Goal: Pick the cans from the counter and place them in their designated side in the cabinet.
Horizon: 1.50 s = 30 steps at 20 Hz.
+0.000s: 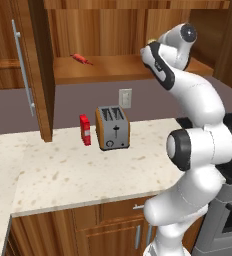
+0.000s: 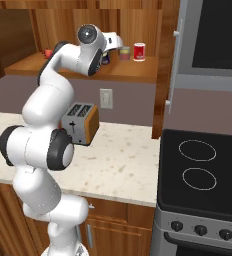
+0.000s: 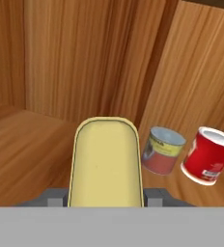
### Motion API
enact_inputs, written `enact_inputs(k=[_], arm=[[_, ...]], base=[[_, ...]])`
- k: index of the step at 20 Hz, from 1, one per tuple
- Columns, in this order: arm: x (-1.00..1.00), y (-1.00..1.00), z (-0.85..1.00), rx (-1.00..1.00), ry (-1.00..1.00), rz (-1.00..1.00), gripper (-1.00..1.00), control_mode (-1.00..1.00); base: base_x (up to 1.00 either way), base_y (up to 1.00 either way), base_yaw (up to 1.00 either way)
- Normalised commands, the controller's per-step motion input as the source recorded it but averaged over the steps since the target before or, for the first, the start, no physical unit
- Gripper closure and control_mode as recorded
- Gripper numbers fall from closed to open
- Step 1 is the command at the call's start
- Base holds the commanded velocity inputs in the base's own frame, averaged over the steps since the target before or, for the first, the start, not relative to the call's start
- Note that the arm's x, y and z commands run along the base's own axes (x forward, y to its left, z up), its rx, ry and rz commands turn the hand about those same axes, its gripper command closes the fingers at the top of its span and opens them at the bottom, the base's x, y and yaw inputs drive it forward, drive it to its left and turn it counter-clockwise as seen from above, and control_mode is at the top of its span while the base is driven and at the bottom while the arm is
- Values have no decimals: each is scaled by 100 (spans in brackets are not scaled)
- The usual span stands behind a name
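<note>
Cans: three. One has a yellow top (image 3: 105, 164) and sits between the pincer's fingers in the hand view; another, grey-green topped with a red lower label (image 3: 161, 150), stands on the cabinet shelf (image 2: 133, 72).
Red can: one, white-rimmed (image 3: 208, 155), on the shelf just beside the grey-green can, on the side away from the held can.
Toaster: one (image 1: 113, 128), on the table (image 1: 63, 175), below the shelf.
Red carton: one, flat and upright (image 1: 85, 129), just beside the toaster on the table.
Small red item: one (image 1: 81, 59), lying on the shelf, well apart from the cans; too small to identify.
Pincer: (image 3: 105, 200) clenched on the yellow-topped can, fingertips showing at either side of the can's base. It is raised inside the cabinet, above the shelf.
Held can position: over the shelf, near the grey-green can, apart from it; whether it touches the shelf cannot be told.
Left base view: the cabinet door (image 1: 33, 65) with its long metal handle (image 1: 23, 75), standing open at the shelf's end.
Right base view: the grey-green can and red can side by side on the shelf, and the black stovetop (image 2: 203, 170) beside the table.
</note>
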Motion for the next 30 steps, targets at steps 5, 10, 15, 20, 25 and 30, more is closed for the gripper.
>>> enact_inputs(k=[5,10,15,20,25,30], arm=[[30,-3,0,0,3,0,100,-100],[27,-1,-1,0,5,0,100,-100],[24,-2,-2,0,5,0,100,-100],[24,-5,-1,0,4,0,100,-100],[22,-7,-4,0,1,0,100,-100],[21,-5,-15,0,0,0,100,-100]], base=[[0,0,0],[0,0,0],[0,0,0],[0,0,0],[0,0,0],[0,0,0]])
